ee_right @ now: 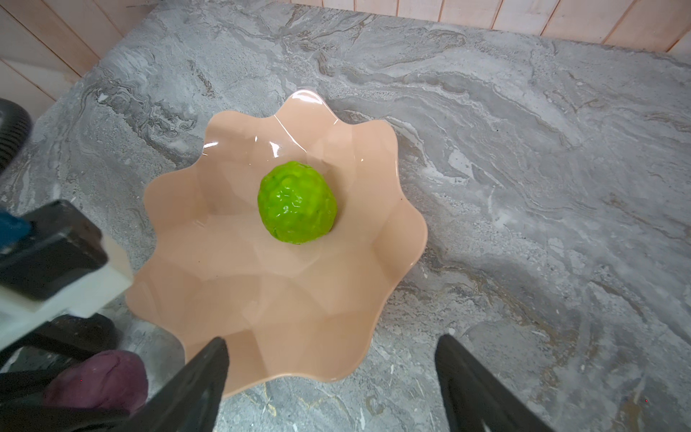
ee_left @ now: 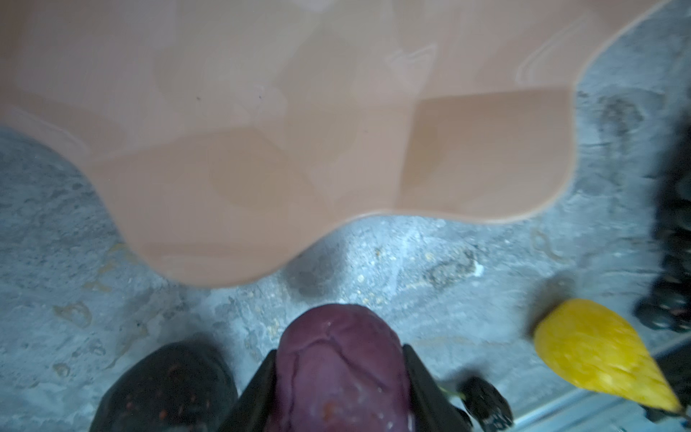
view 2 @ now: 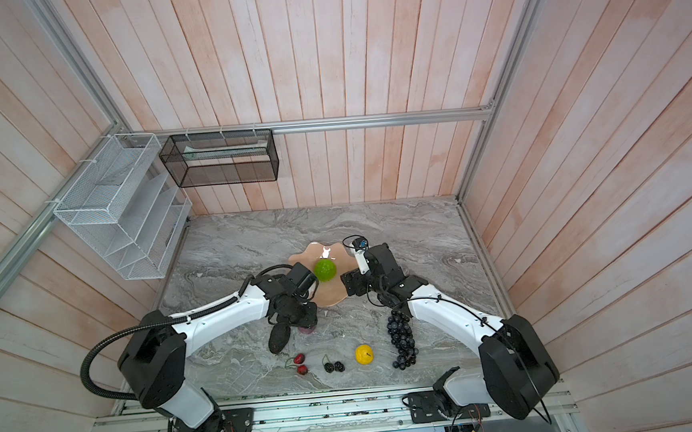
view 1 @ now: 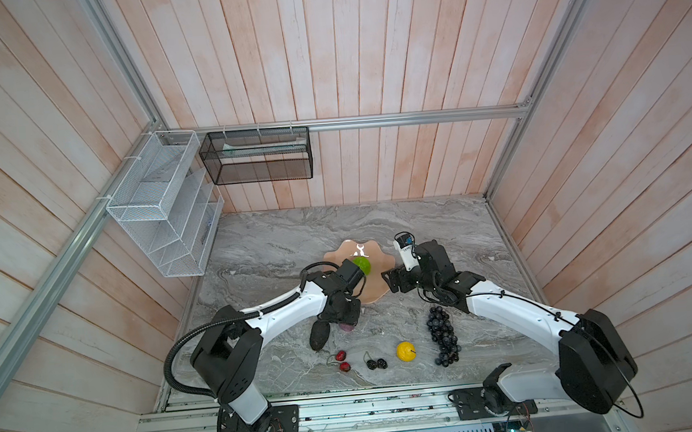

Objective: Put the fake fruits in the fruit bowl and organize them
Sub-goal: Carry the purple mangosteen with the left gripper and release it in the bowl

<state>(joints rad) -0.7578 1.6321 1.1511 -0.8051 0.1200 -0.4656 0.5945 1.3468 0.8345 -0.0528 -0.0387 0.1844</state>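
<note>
Progress: 1 of 7 in, green fruit (ee_right: 297,202) sits in fruit bowl (ee_right: 411,239). Purple fruit (ee_left: 338,377) clamped by left gripper (ee_left: 340,351) (just outside bowl's rim); right gripper (ee_right: 332,338) gapes empty. Left on tabletop (view 1: 280,246): avocado (view 1: 319,336), red pair (view 1: 342,361), black pair (view 1: 376,363), yellow fruit (view 1: 405,351), grapes (view 1: 442,335).

The fruit bowl (view 1: 374,256) (view 2: 333,291) (ee_right: 284,295) stands mid-desk (view 1: 275,238). A single fruit (view 1: 362,264) (view 2: 325,269) (ee_right: 297,203) lies in it, near its middle. Just before the bowl's near rim, slightly left, the round fruit (view 1: 348,328) (ee_left: 340,377) sits between the jaws of the left gripper (ee_left: 340,351). The avocado (view 1: 319,335) (view 2: 279,339) lies just beside it, further left of the bowl. Well before the bowl runs a row, left to right: cherry pair (view 1: 342,361), berry pair (view 1: 376,363), lemon (view 1: 405,351). The grape bunch (view 1: 442,335) lies before the bowl to its right. The right gripper (ee_right: 332,351) hangs over the bowl's right rim, jaws apart. Two mesh baskets (view 1: 257,156) hang behind the bowl, to its left
</note>
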